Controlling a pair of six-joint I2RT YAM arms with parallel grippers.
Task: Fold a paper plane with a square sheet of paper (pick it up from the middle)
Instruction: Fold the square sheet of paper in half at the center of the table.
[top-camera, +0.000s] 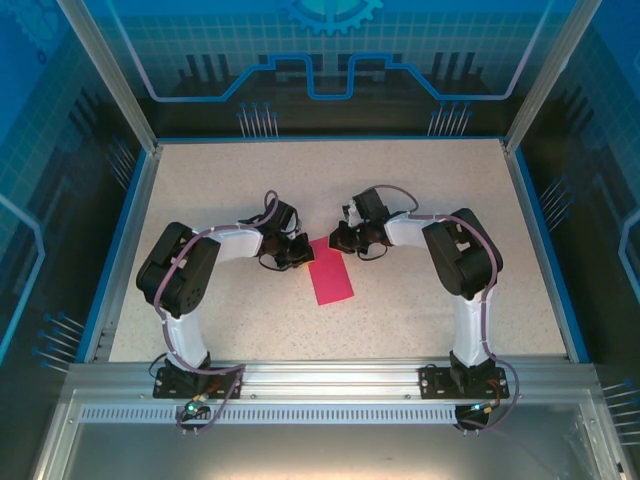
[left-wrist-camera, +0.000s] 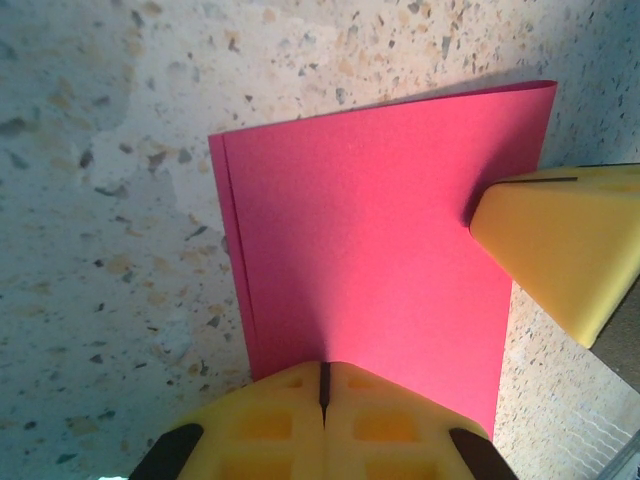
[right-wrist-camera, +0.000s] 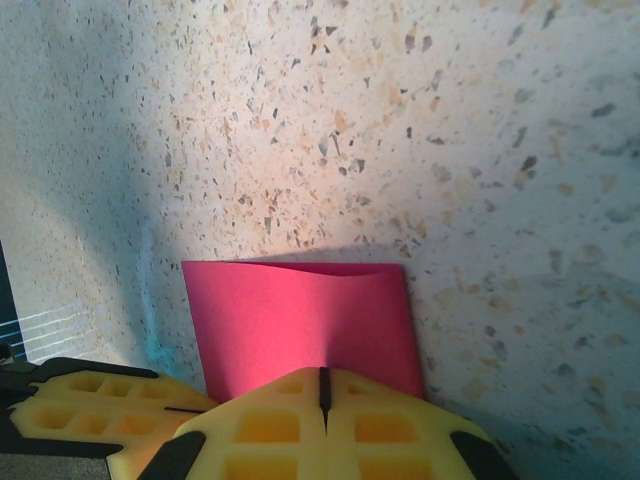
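- Magenta-pink, the sheet of paper (top-camera: 331, 270) lies flat as a narrow rectangle near the middle of the top external frame, on the speckled table (top-camera: 420, 200). Its upper end is covered by the two grippers.
- In the left wrist view the sheet of paper (left-wrist-camera: 380, 230) shows two layers along its left edge, so it is folded double. Its lower edge disappears under the yellow fingers.
- In the right wrist view the near part of the sheet of paper (right-wrist-camera: 300, 310) is hidden behind the fingers, and its far edge looks slightly wavy.
- The left gripper (top-camera: 303, 255) has its jaws together: in its own view (left-wrist-camera: 323, 385) a thin dark seam separates the pads, at the lower middle of the sheet.
- The right gripper (top-camera: 338, 238) also has its jaws together (right-wrist-camera: 322, 390), at the lower edge of the sheet. In the left wrist view its tip (left-wrist-camera: 560, 240) touches the sheet's right edge.
- Whether either pair of pads pinches the paper or merely presses on it, I cannot tell.
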